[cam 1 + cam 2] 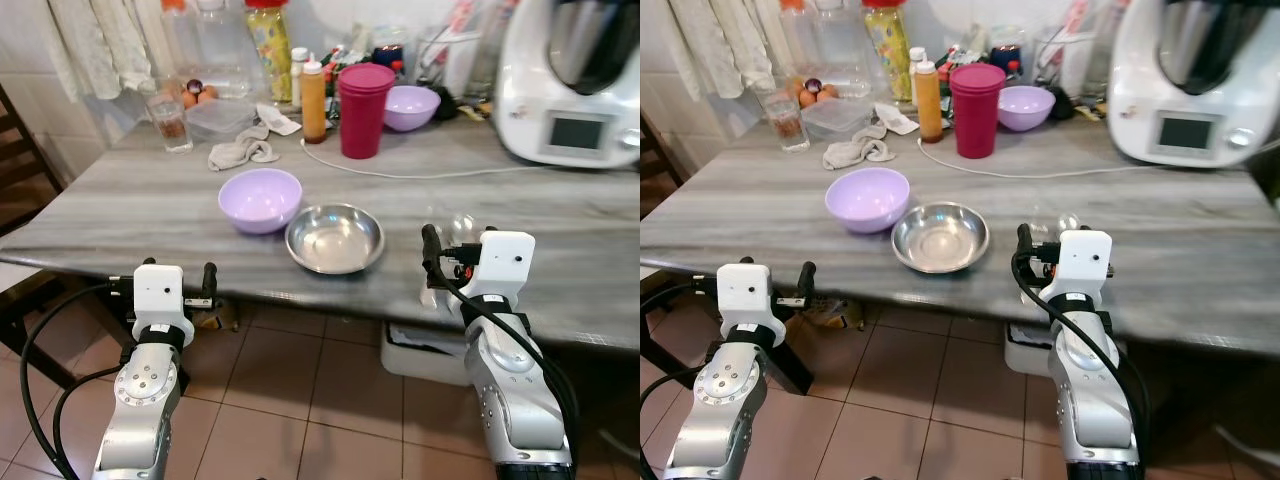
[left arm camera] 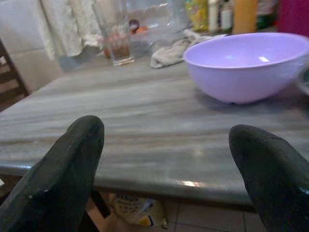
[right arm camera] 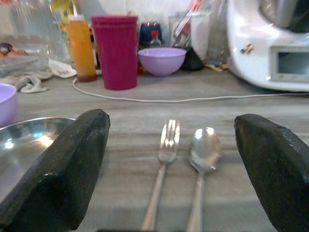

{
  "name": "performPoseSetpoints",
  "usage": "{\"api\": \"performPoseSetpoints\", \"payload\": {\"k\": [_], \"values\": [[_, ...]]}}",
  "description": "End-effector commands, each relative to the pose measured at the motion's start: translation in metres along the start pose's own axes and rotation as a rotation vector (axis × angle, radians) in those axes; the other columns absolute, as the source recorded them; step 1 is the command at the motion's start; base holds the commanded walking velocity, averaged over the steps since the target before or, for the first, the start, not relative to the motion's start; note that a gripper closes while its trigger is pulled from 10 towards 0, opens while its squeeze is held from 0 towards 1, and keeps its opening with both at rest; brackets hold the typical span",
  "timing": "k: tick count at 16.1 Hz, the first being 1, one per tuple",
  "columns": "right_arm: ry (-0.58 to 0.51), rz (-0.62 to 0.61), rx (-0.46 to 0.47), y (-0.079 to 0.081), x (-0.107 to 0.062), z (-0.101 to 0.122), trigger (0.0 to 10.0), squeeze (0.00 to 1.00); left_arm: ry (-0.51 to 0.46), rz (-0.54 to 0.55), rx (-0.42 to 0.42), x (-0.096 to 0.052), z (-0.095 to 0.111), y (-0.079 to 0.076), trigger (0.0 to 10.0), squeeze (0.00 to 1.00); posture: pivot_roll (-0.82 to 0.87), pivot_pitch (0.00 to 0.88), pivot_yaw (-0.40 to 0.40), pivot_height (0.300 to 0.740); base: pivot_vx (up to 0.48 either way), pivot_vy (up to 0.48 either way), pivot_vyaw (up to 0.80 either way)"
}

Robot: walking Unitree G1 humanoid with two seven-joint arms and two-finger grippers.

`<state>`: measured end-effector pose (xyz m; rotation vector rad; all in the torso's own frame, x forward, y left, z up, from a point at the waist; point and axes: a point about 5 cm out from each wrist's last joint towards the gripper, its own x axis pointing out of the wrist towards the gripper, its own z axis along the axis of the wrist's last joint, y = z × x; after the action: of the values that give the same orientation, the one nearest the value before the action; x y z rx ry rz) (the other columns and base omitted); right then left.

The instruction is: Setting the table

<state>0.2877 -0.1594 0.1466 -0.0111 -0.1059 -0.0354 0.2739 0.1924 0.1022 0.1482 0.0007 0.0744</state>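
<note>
Fork (image 3: pixel 165 159), spoon (image 3: pixel 203 154) (not touching) between right gripper (image 3: pixel 174 169) fingers.

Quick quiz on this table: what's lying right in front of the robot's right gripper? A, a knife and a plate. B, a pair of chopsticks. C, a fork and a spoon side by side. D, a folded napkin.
C: the right wrist view shows a fork and a spoon lying side by side on the grey table, between the open fingers of the right gripper.
</note>
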Motion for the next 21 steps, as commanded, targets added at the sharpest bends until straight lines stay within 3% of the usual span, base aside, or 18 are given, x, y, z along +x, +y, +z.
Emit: {"api": "performPoseSetpoints", "payload": {"k": [1,5,9,12,16,18,21], "values": [[-0.023,0.0,-0.009,-0.001,0.0,0.005,10.0,0.0,0.009,-0.003,0.01,0.001,-0.001,0.001,10.0,0.0,-0.25,0.0,0.08,0.74,-0.311,0.0,0.0],[0.005,-0.042,-0.004,-0.005,0.002,0.001,10.0,0.0,0.007,-0.015,0.014,0.002,-0.001,0.0,10.0,0.0,-0.25,0.0,0.088,0.74,-0.314,0.0,0.0],[-0.002,-0.072,-0.067,-0.007,0.002,-0.001,10.0,0.0,0.006,-0.033,0.018,0.004,0.0,-0.001,10.0,0.0,-0.26,0.0,0.093,0.74,-0.324,0.0,0.0],[0.037,-0.082,-0.009,-0.009,-0.001,-0.004,10.0,0.0,0.007,-0.044,0.02,0.005,0.0,-0.002,10.0,0.0,-0.27,0.0,0.101,0.74,-0.33,0.0,0.0],[0.03,-0.081,-0.017,-0.008,-0.002,-0.004,10.0,0.0,-0.007,-0.052,0.024,0.006,0.001,-0.003,10.0,0.0,-0.27,0.0,0.101,0.74,-0.318,0.0,0.0],[0.027,-0.08,-0.011,-0.008,-0.002,-0.003,10.0,0.0,-0.063,-0.122,0.002,0.006,0.008,-0.007,10.0,0.0,-0.27,0.0,0.106,0.74,0.0,0.0,0.0],[0.026,-0.079,-0.014,-0.008,-0.003,-0.003,10.0,0.0,-0.053,-0.144,-0.008,0.008,0.009,-0.009,10.0,0.0,-0.27,0.0,0.106,0.74,0.0,0.0,0.0]]}}
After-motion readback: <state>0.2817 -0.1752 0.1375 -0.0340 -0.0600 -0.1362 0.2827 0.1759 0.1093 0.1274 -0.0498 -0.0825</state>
